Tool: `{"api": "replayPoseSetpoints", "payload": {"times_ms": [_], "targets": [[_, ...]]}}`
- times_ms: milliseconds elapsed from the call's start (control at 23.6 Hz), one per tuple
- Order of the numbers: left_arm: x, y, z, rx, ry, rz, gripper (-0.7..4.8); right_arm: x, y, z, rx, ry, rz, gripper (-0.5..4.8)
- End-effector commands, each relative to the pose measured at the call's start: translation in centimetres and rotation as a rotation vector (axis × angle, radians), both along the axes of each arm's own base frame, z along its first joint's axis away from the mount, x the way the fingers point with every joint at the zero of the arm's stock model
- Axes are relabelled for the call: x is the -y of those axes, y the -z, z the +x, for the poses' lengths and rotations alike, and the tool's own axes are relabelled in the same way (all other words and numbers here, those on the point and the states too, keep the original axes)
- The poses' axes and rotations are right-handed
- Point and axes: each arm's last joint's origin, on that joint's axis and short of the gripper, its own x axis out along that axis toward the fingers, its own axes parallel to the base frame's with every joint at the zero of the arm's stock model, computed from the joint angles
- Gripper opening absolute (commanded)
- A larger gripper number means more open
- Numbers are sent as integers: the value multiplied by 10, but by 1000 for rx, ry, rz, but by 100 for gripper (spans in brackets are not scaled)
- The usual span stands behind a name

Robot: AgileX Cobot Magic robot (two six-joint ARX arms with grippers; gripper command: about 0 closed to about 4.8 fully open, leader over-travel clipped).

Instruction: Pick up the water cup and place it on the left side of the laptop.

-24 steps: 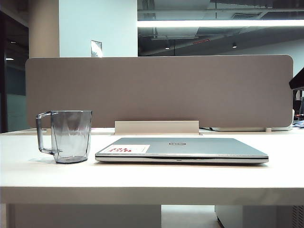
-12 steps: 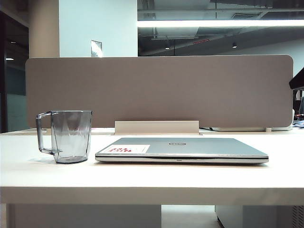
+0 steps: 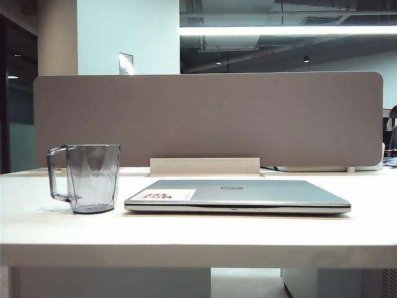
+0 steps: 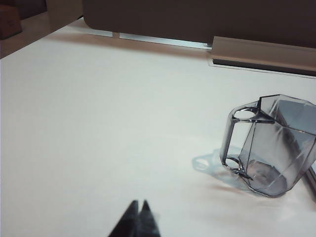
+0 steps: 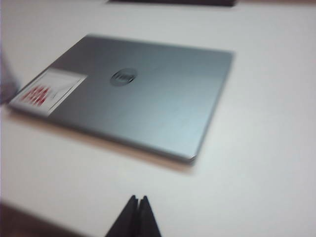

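The water cup (image 3: 92, 177), a smoky-grey clear mug with faceted sides, stands upright on the white table just left of the closed silver laptop (image 3: 239, 194). Its handle points away from the laptop. In the left wrist view the water cup (image 4: 274, 145) stands well ahead of my left gripper (image 4: 139, 204), which is shut on nothing above bare table. In the right wrist view the laptop (image 5: 133, 91) lies lid-up with its white and red sticker (image 5: 47, 91); my right gripper (image 5: 138, 198) is shut and empty near the table's front edge. Neither gripper shows in the exterior view.
A grey-brown partition panel (image 3: 208, 118) runs across the back of the white table (image 3: 198, 233), with a pale bracket (image 3: 205, 166) at its foot behind the laptop. The table's front edge lies close to the exterior camera.
A dark shape at the right edge of the exterior view has gone out of sight. The cup and laptop have not moved.
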Motion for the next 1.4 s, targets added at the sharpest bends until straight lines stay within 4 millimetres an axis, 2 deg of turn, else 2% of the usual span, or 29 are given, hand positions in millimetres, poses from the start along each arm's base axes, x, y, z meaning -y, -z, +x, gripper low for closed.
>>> {"api": "replayPoseSetpoints", "payload": {"times_ms": [42, 254, 382, 594, 1018, 1399], "targets": [[0, -1, 0, 8, 3, -3, -6, 9, -4, 1, 106, 81, 48, -8], [0, -2, 0, 8, 3, -3, -6, 24, 11, -6, 245, 214, 90, -8], [0, -2, 0, 8, 3, -3, -6, 30, 26, -6, 255, 270, 95, -8], [0, -1, 0, 8, 3, -3, -6, 32, 40, -5, 263, 288, 96, -8], [0, -1, 0, 8, 3, -3, -6, 34, 41, -9, 292, 312, 86, -8], [0, -1, 0, 8, 3, -3, -6, 34, 45, -9, 268, 288, -46, -8]]}}
